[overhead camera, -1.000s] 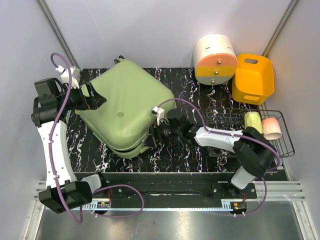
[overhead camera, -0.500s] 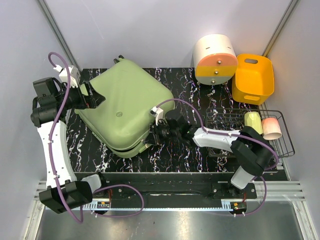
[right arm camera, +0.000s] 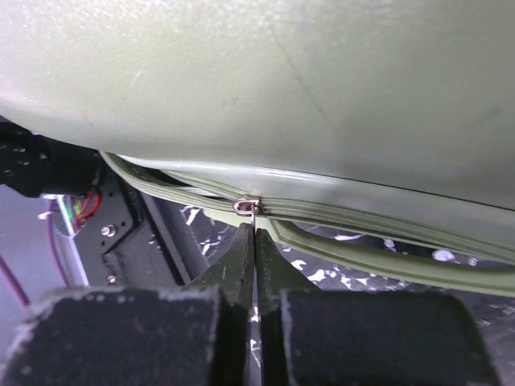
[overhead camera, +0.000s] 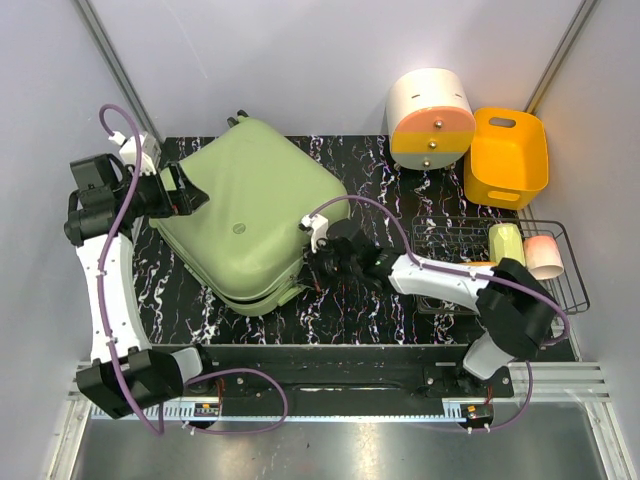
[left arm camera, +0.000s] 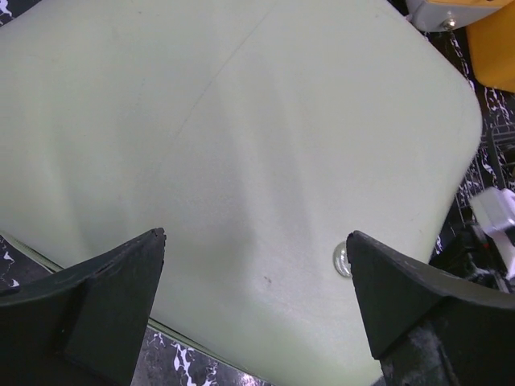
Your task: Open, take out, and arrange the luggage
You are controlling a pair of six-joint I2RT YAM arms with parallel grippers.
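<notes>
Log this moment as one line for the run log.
pale green suitcase: lid down, lying flat | right jaws: shut on zip pull | left jaws: open over the shell

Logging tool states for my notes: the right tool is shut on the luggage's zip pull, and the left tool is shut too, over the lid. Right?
No: the left tool is open, jaws wide apart over the luggage lid, as the left wrist view shows. The right tool is shut on the zip pull.
</notes>
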